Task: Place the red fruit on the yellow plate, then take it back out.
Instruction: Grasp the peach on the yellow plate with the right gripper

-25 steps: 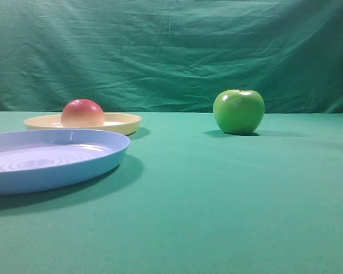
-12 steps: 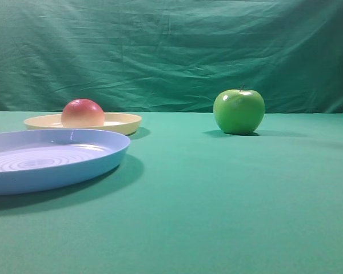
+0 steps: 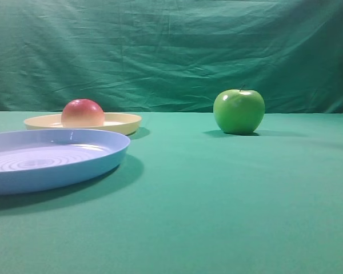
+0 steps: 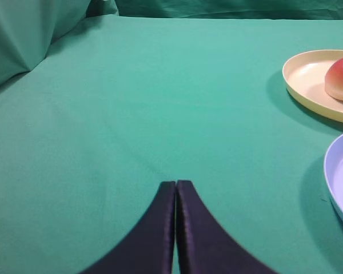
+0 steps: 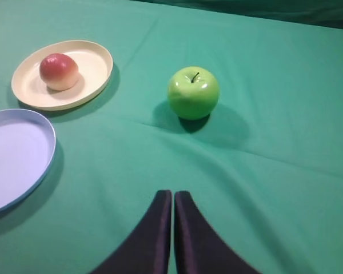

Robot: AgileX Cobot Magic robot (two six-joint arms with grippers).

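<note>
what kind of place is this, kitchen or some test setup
Probably a staged test setup, not a kitchen: green cloth covers the table and hangs as a backdrop, and the only props are a red fruit on a yellow plate, a blue plate and a green apple.

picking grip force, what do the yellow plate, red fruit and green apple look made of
Yellow plate: likely plastic, smooth, matte, thin even rim.
Red fruit: possibly a foam or plastic replica, dull, no highlights; cannot be sure.
Green apple: glossy, bright highlights; waxy real or hard plastic, unclear.

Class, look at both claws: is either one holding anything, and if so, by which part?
Nothing is held. The left claw and right claw are shut on nothing; the red fruit rests on the yellow plate.
</note>
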